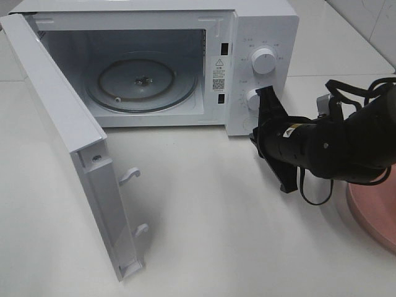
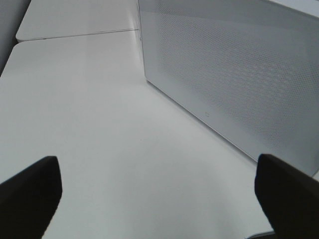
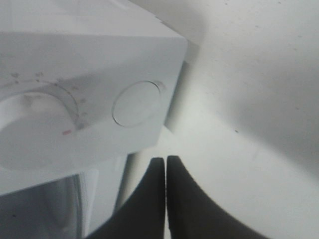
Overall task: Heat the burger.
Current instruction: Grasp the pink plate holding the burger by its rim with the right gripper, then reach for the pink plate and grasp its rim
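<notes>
Standing door-open, microwave [image 1: 260, 28]; glass turntable [image 1: 141, 83] inside. Right gripper [image 3: 165, 160] clenched on nothing by lower knob [image 1: 251, 99]. Left gripper [image 2: 157, 172] released, over table [image 2: 99, 124]. Pink plate [image 1: 374, 213] was near. Burger's place, axis and facing: could not tell.

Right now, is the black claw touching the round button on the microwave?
Apart. In the right wrist view the shut right gripper ends short of the round button; pale surface shows between them.
</notes>
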`<state>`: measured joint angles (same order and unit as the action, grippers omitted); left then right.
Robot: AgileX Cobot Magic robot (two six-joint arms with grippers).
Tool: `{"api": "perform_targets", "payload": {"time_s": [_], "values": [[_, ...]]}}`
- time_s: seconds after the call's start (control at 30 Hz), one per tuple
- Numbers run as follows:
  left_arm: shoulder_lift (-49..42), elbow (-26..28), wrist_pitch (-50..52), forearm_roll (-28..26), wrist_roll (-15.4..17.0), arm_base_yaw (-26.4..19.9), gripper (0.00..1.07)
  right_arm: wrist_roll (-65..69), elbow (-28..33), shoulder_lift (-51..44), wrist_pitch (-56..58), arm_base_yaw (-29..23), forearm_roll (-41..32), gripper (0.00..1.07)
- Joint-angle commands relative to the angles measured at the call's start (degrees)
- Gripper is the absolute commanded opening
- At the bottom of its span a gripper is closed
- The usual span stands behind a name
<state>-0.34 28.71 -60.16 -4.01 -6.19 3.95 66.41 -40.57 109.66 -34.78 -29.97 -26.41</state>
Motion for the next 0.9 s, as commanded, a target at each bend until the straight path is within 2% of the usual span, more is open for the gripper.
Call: {"api": "perform_targets", "payload": {"time_s": [0.03,0.27,0.33,0.37,0.4,0.53,0.6,0.8,0.87,0.9], "values": [[-1.0,-0.2,0.6,-0.1,0.0,0.2,0.98,-6.8,1.9,-4.7,6.0,0.3,1.6,0.0],[-1.0,-0.2,0.6,-0.1,0.0,0.2,0.98,-20.7,2.2,-10.7,14.3,0.5,1.5,0.0],[-1.0,-0.2,0.6,-0.1,0.0,0.2,0.98,-30.0,2.2,-13.8,18.2,0.5,1.5,0.0],[-1.0,-0.2,0.6,-0.1,0.0,0.2,0.98,-30.0,2.2,-13.8,18.2,0.5,1.5,0.0],[-1.0,-0.2,0.6,-0.1,0.0,0.2,0.98,-36.7,2.2,-15.5,21.0,0.5,1.5,0.0],[-1.0,-0.2,0.6,-0.1,0.0,0.2,0.98,-45.8,2.2,-17.8,26.5,0.5,1.6,0.0],[-1.0,-0.2,0.6,-0.1,0.0,0.2,0.98,-53.2,2.2,-19.7,32.9,1.5,1.5,0.0],[-1.0,-0.2,0.6,-0.1,0.0,0.2,0.98,-59.6,2.1,-22.1,43.6,5.8,2.2,0.02],[-1.0,-0.2,0.6,-0.1,0.0,0.2,0.98,-63.0,1.1,-24.1,50.9,8.4,6.1,0.03],[-1.0,-0.2,0.6,-0.1,0.0,0.2,0.98,-63.0,1.1,-24.1,50.9,8.4,6.1,0.03]]}}
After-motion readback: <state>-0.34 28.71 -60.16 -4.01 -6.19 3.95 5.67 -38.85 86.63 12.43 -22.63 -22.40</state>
